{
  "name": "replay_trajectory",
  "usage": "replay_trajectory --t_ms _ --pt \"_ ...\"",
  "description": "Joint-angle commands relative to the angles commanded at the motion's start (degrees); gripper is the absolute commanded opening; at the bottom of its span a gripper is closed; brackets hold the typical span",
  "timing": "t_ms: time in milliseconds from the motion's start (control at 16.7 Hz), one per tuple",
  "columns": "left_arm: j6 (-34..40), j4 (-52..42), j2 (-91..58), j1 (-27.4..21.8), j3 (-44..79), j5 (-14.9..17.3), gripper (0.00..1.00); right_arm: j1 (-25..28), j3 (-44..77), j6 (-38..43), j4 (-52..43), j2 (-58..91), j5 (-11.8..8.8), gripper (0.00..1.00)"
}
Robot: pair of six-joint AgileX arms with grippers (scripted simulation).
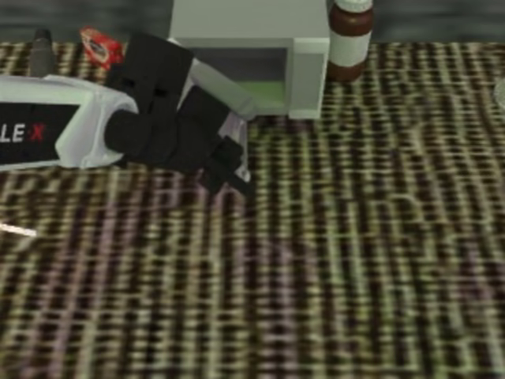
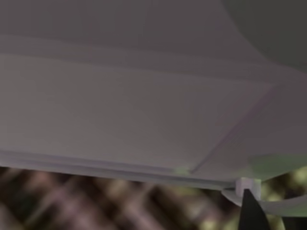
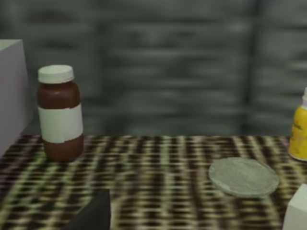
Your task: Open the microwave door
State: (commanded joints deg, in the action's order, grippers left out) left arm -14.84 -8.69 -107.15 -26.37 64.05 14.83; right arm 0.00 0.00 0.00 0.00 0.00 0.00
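The pale grey-white microwave (image 1: pixel 308 75) stands at the back middle of the table, its greenish interior floor (image 1: pixel 264 91) showing. The microwave door (image 1: pixel 225 88) is swung out to the left and front, away from the oven's opening. My left gripper (image 1: pixel 229 167) sits at the door's free edge, shut on it. In the left wrist view the door's panel (image 2: pixel 120 105) fills most of the picture, and one dark finger (image 2: pixel 252 213) lies against a small white handle block (image 2: pixel 248 184). My right gripper (image 3: pixel 98 213) is out of the top view, over the table to the microwave's right.
A brown jar with a white label (image 1: pixel 349 39) stands just right of the microwave. A red packet (image 1: pixel 100 46) and a dark bottle (image 1: pixel 41 51) sit at the back left. A grey plate (image 3: pixel 243 176), a yellow bottle (image 3: pixel 300 129) and a white block (image 3: pixel 297 211) lie farther right.
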Motion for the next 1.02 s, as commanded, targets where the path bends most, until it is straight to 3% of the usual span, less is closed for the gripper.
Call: replay_trajectory --t_ms 420,1020 --pt "-4.7 -1.1 0.9 2.2 -0.6 3.0 0.00 0.0 0.0 0.0 0.0 0.0 0.0 1.00" --pt "-4.7 -1.1 0.9 2.2 -0.6 3.0 0.00 0.0 0.0 0.0 0.0 0.0 0.0 1.00"
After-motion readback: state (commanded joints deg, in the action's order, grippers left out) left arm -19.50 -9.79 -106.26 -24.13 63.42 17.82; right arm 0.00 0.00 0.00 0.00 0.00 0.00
